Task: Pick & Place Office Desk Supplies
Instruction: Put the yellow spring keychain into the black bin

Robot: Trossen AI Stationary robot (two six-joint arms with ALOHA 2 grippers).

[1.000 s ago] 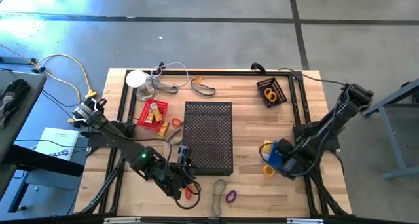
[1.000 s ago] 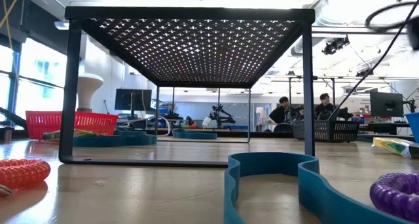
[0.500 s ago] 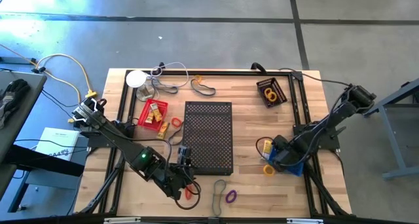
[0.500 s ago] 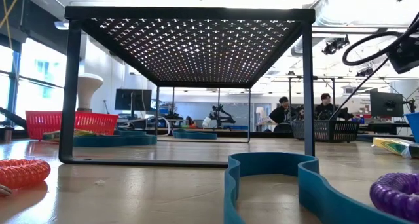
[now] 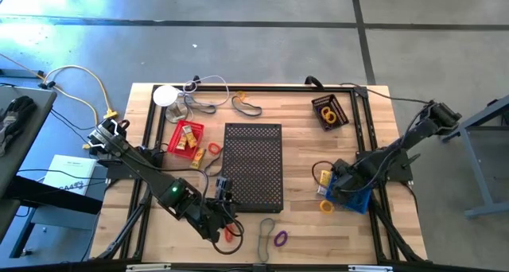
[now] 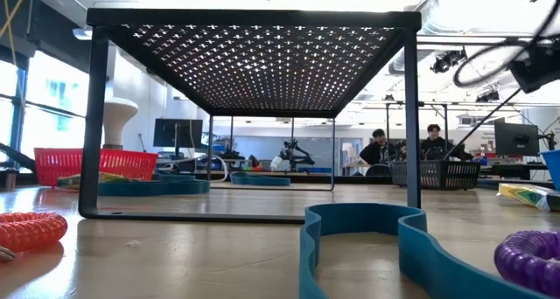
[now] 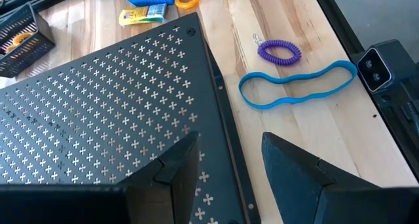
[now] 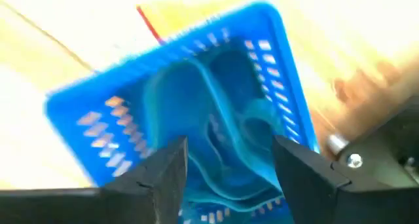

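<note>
My right gripper (image 5: 340, 184) (image 8: 229, 158) hangs open, pointing down over the blue basket (image 5: 358, 199), where blue bands (image 8: 216, 119) lie. The gripper's thin dark cable (image 5: 321, 168) (image 6: 488, 65) loops in the air just left of it. A yellow packet (image 5: 324, 179) and an orange loop (image 5: 327, 206) lie by the basket. My left gripper (image 5: 225, 211) (image 7: 229, 152) waits open above the black perforated riser's (image 5: 253, 167) near left corner. On the wood past it lie a purple loop (image 7: 279, 52), a blue band (image 7: 298, 86) and a red-orange coil (image 5: 229, 234). My right gripper has nothing between its open fingers. The thin dark cable's loop (image 6: 488, 65) stands off the table right beside it. I cannot tell whether the cable touches a finger.
A red basket (image 5: 185, 137) stands left of the riser. A black basket (image 5: 329, 111) with yellow loops sits at the far right. A white disc with cords (image 5: 165, 95) and more bands (image 5: 248, 106) lie at the far edge. Bare wood lies between the riser and the blue basket.
My right gripper has moved slightly over the blue basket, turning a little. Its thin dark cable has travelled with it and now shows as a loop on its left side.
</note>
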